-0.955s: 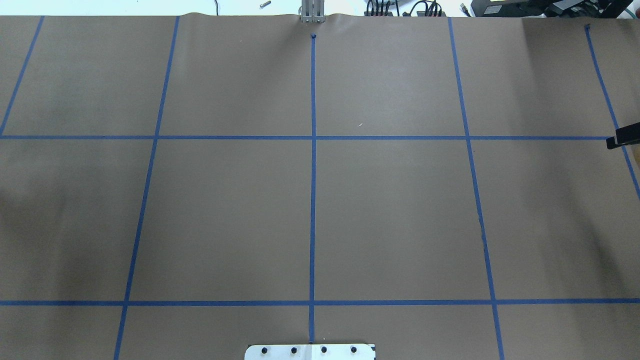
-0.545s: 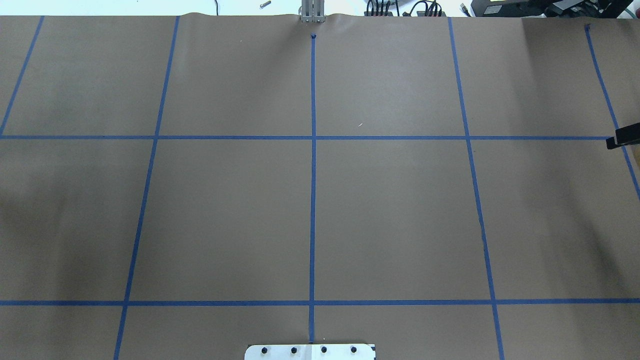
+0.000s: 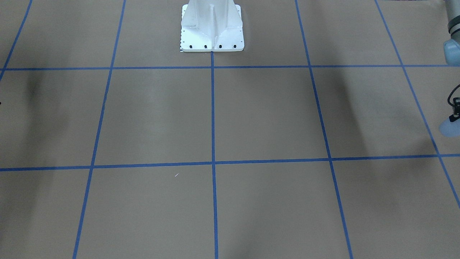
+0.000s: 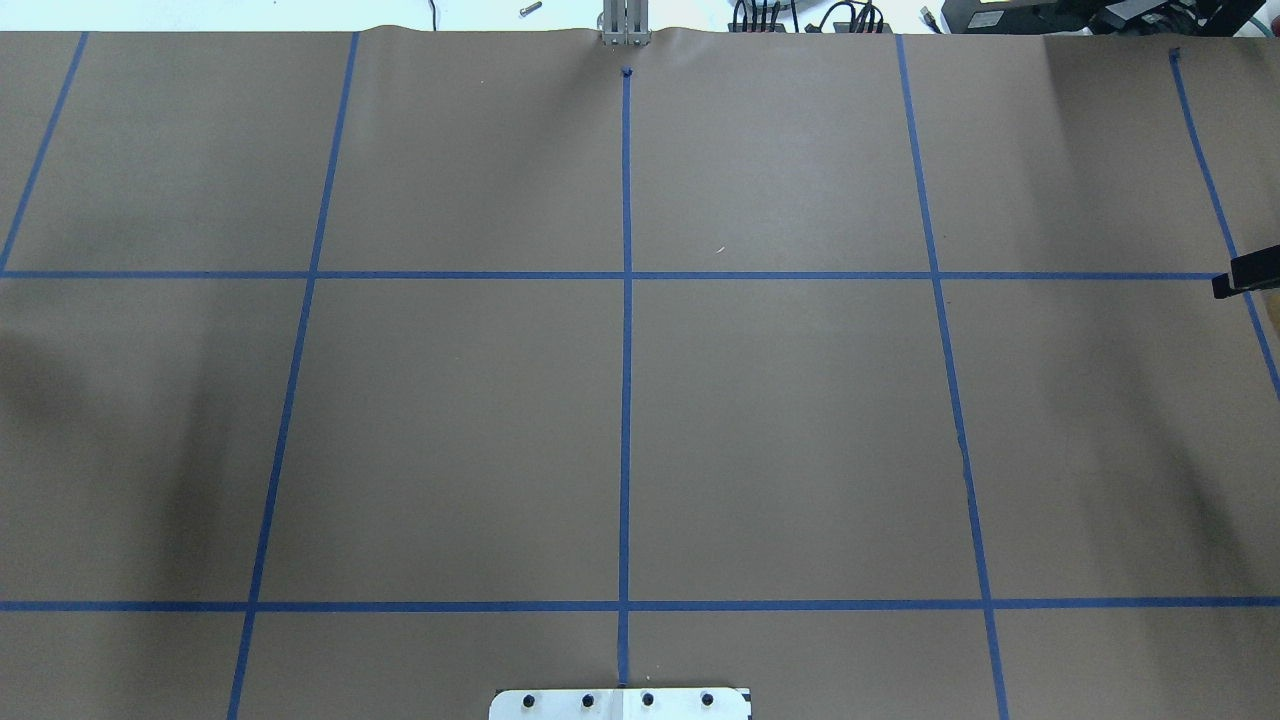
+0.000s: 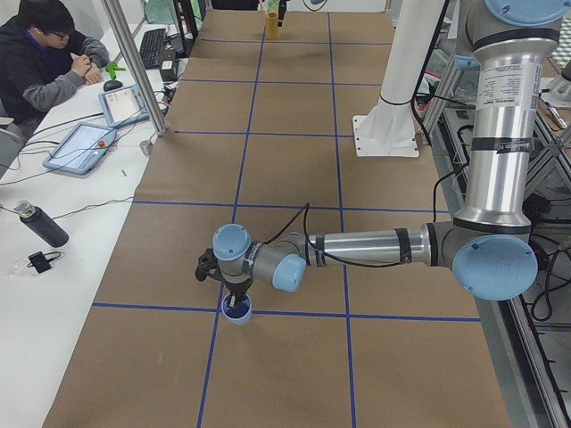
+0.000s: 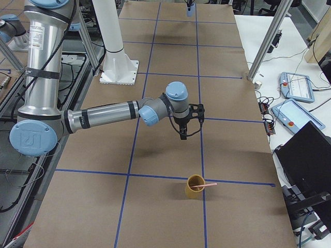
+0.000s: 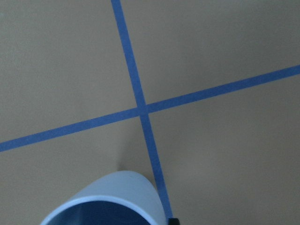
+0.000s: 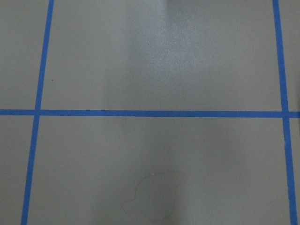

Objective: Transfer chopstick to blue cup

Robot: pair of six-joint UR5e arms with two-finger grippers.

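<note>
The left pincer point(image 5: 235, 292) is hanging straight down from the near, silver left arm point(image 5: 375, 247), its tips at the mouth of an upright light-blue round cup point(image 5: 237, 311). Its fingers are closed on the cup. The left wrist view is catching only that cup's pale rim and dark inside at its lower edge, just beside a crossing of blue tape lines point(image 7: 140, 111).

The right pincer point(image 6: 183, 132) is pointing down from the near right arm point(image 6: 103, 116), clear of the brown paper-covered surface point(image 4: 450, 430). Whether it is open or closed I cannot tell. The pale pink chopstick point(image 6: 207, 184) is leaning out of a tan round cup point(image 6: 195, 188), its upper end jutting over the rim toward the view's right. That cup is standing nearer the camera than the right pincer and apart from it, at the far end of the surface from the blue cup.

Dark lettering is running along the left arm's upright tube point(image 5: 504, 98), too small to read.

The two side views are showing the cups and the chopstick. The overhead view is taking in the taped grid and a black bar point(image 4: 1246, 274) at its right edge. The front-facing view is adding the white pedestal point(image 3: 212, 25). The right wrist view is showing paper, tape and a faint ring-shaped stain point(image 8: 154, 197). The exterior left view alone is showing a seated person in a dark top point(image 5: 45, 58).
</note>
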